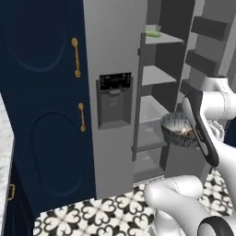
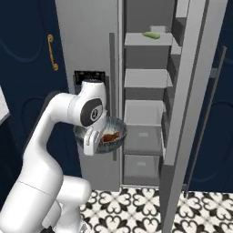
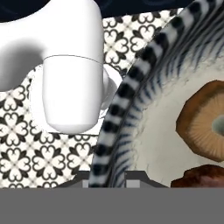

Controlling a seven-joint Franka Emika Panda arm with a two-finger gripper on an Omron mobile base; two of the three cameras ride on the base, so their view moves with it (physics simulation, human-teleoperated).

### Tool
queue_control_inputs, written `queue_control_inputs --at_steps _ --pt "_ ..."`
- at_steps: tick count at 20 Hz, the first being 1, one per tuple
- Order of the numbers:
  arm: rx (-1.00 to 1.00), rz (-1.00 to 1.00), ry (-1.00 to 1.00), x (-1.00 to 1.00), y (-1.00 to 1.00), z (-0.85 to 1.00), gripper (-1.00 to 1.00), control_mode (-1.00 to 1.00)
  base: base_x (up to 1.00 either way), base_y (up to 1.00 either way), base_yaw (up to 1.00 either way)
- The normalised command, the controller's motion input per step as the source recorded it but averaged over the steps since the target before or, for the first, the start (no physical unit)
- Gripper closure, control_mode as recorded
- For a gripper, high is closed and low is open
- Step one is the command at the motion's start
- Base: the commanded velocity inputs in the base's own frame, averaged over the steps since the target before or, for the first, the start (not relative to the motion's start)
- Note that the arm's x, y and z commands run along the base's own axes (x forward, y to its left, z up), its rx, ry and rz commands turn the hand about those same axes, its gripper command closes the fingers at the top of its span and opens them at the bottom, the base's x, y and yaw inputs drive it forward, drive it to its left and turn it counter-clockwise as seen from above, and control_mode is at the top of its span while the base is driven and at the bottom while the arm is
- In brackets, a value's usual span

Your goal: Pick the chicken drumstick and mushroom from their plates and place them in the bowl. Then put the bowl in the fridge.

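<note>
Bowl (image 3: 131, 87), dark striped rim, pale speckled inside, mushroom (image 3: 203, 120) and drumstick (image 3: 201, 178) within, jaws clamped on its rim.

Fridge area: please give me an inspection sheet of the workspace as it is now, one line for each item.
Surface: patterned black-and-white floor tiles; fridge shelves mostly bare.
Job's things: bowl held in the air before the open fridge, level with a lower shelf, not yet on it. Mushroom and chicken drumstick lie inside the bowl.
Clutter: one green item on the top shelf.
Grippers: gripper has its jaws shut on the bowl's rim.
Cables: nothing seen.
Surroundings: navy cabinets with brass handles left of the fridge; fridge door stands open on the right.
</note>
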Motion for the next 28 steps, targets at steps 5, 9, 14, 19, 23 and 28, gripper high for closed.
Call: queue_control_inputs --at_steps 5,9,14,19,23,28 --pt "0.0 0.0 0.0 0.0 0.0 0.0 1.0 1.0 0.7 -0.03 -0.06" --pt "0.0 0.0 0.0 0.0 0.0 0.0 1.0 1.0 0.57 -0.15 -0.05" --pt "0.0 0.0 0.0 0.0 0.0 0.0 1.0 1.0 0.73 -0.39 -0.08" --pt "0.0 0.0 0.0 0.0 0.0 0.0 1.0 1.0 0.61 -0.37 -0.09" --pt "0.0 0.0 0.0 0.0 0.0 0.0 1.0 1.0 0.51 -0.01 -0.01" --pt "0.0 0.0 0.0 0.0 0.0 0.0 1.0 1.0 0.07 0.0 0.0"
